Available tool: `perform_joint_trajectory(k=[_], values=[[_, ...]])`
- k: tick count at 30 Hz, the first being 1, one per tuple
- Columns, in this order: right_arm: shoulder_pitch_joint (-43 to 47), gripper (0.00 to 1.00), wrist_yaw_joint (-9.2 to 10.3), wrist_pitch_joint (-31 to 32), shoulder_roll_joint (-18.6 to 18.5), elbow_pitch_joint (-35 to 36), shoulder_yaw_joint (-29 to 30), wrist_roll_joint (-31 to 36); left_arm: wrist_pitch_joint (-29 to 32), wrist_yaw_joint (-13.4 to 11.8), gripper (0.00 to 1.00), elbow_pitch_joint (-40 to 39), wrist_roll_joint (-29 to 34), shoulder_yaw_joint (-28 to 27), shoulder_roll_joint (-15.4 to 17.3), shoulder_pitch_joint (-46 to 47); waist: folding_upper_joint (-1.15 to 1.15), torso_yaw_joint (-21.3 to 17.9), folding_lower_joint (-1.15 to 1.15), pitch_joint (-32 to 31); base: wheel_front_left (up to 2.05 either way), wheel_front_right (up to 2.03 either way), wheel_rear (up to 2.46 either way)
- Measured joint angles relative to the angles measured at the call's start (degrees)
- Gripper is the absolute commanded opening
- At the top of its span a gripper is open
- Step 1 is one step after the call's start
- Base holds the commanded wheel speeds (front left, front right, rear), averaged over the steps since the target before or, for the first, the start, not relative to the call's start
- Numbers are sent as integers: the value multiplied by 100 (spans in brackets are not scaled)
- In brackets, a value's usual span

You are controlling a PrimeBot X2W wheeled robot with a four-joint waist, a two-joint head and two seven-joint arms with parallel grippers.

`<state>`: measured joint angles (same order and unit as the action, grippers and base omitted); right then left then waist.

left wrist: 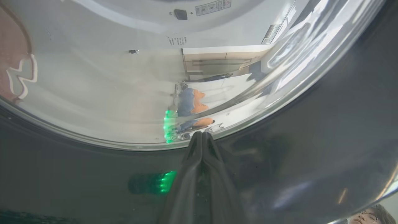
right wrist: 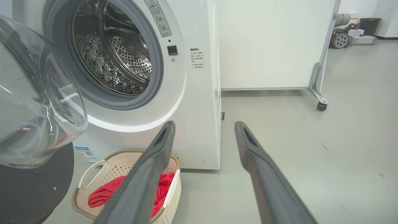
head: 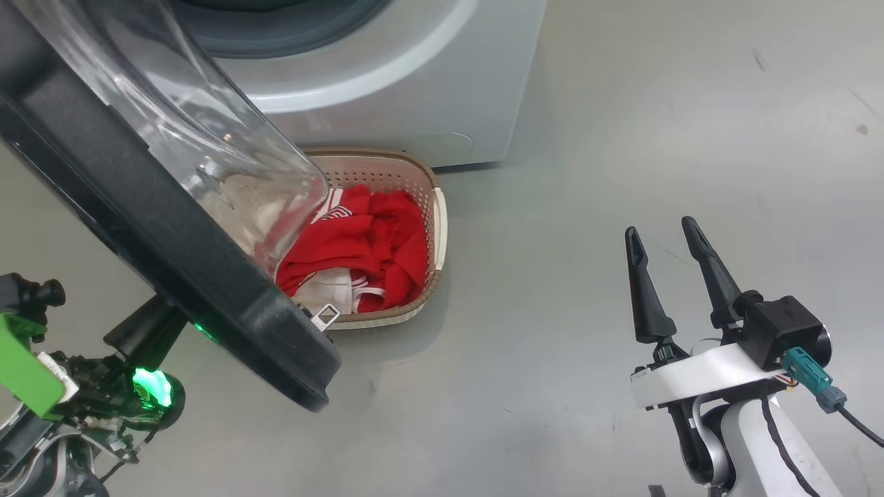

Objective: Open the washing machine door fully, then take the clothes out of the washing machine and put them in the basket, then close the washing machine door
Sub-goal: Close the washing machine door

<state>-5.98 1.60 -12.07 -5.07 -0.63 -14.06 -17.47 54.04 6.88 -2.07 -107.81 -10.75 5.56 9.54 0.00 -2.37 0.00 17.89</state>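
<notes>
"Where's the door on your screen?"

"I've got the washing machine door [head: 173, 262] standing open. It crosses the left of the head view, from the upper left corner down to lower centre. It has a wide glossy black rim, with the clear bulging glass bowl on the side towards the machine."

"And the machine?"

"The white washing machine [head: 414, 90] sits at top centre. In my right wrist view its grey rubber ring and steel drum are at upper left, and there's a blue sticker low on the front."

"The laundry?"

"The red clothes [head: 366, 241], with white striped trim and a white part, lie crumpled in the basket [head: 407, 166] at the centre of the head view. It's cream with a brown braided rim, just before the machine's front and partly behind the door glass."
</notes>
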Motion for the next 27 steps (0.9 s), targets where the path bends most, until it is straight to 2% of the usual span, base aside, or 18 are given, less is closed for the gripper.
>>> perform_joint_trajectory(k=[12, 27], values=[[-63, 100, 0, -91, 78, -58, -18, -67, -321, 0, 0, 62, 211, -89, -15, 454, 0, -772, 0, 190, 0, 0, 0], [-416, 100, -2, -191, 152, -57, -2, -120, -910, -121, 0, 327, 609, -51, -92, 1867, 0, -1229, 0, 973, 0, 0, 0]])
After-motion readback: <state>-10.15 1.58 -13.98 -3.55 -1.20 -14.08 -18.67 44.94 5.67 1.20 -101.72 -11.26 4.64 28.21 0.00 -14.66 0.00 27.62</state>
